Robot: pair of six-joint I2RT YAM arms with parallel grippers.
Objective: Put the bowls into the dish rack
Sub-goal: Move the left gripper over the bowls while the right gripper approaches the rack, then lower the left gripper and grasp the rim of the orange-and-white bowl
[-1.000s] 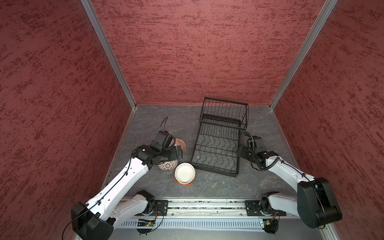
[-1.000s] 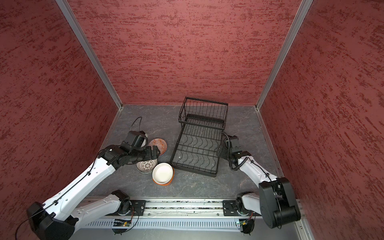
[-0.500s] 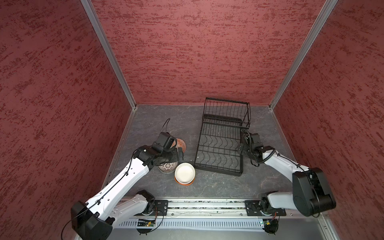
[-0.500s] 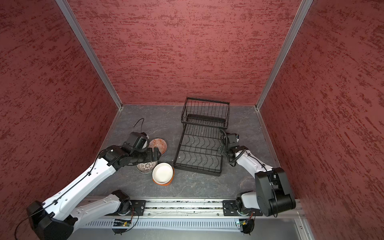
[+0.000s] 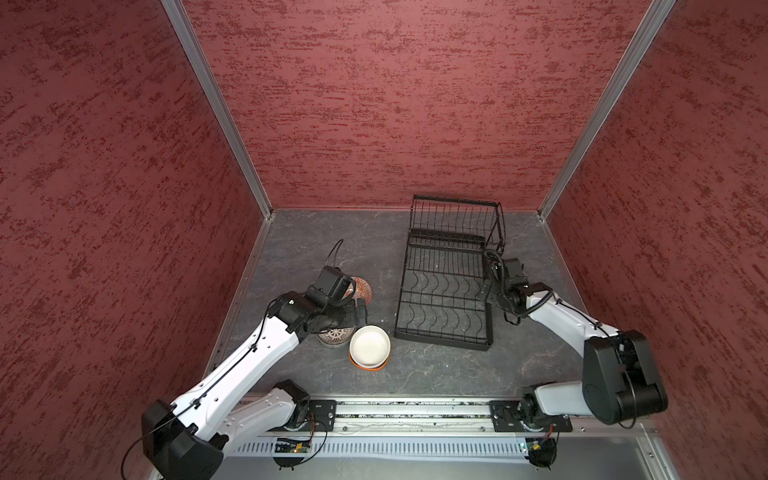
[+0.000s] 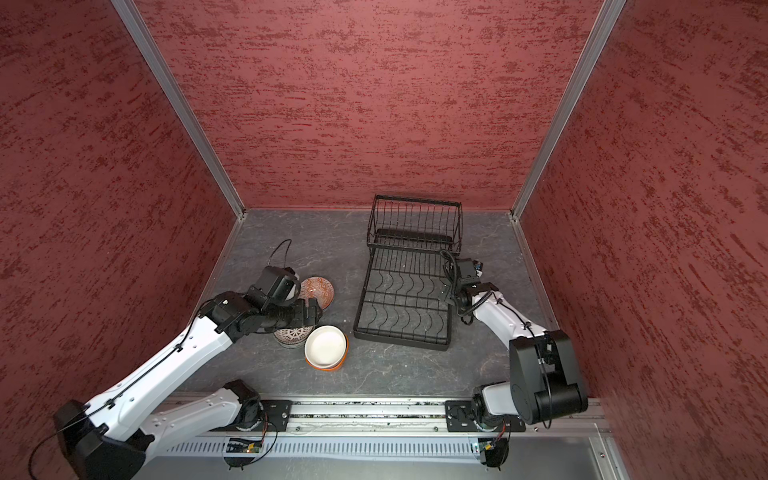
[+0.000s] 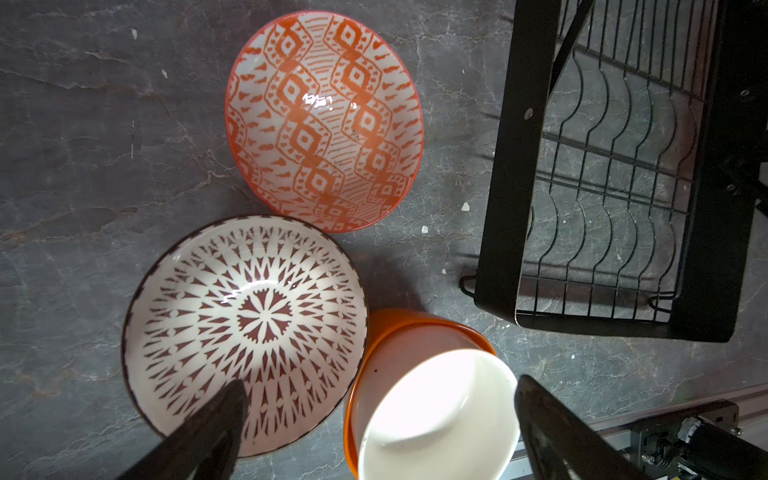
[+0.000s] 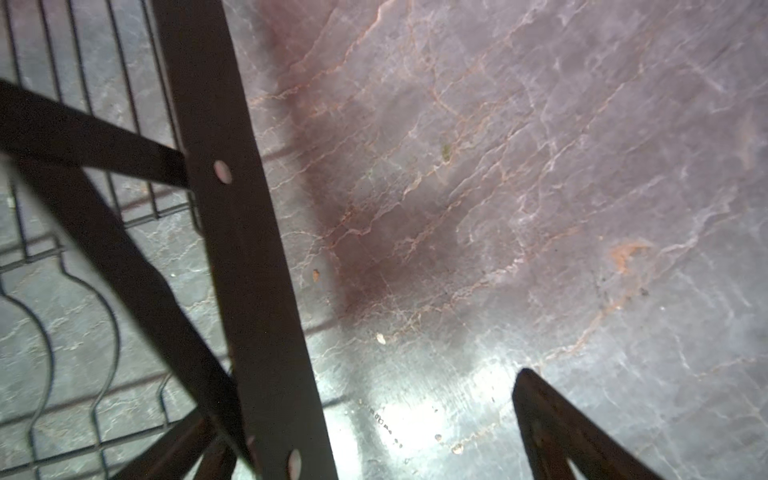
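Observation:
The black wire dish rack (image 5: 446, 286) (image 6: 409, 291) stands empty at mid-right. Left of it sit three bowl groups: a red-orange patterned bowl (image 7: 324, 120) (image 5: 362, 286), a dark-patterned white bowl (image 7: 245, 328) (image 5: 334, 336), and a plain white bowl (image 7: 436, 411) (image 5: 370, 345) nested in an orange bowl (image 7: 378, 332). My left gripper (image 7: 378, 399) (image 5: 359, 309) hovers open over the bowls, fingers spanning the patterned and white ones. My right gripper (image 8: 370, 415) (image 5: 484, 291) is open astride the rack's right side rail (image 8: 249, 291), not clamping it.
Dark marbled tabletop (image 5: 316, 245) enclosed by red textured walls on three sides. An aluminium rail (image 5: 415, 411) carrying both arm bases runs along the front edge. The rack's raised basket (image 5: 455, 220) stands at the back wall.
The rack has swung a little, its near end shifting right and squaring up. My right gripper slid slightly back along its right rail and the arm folded in. The left arm barely moved.

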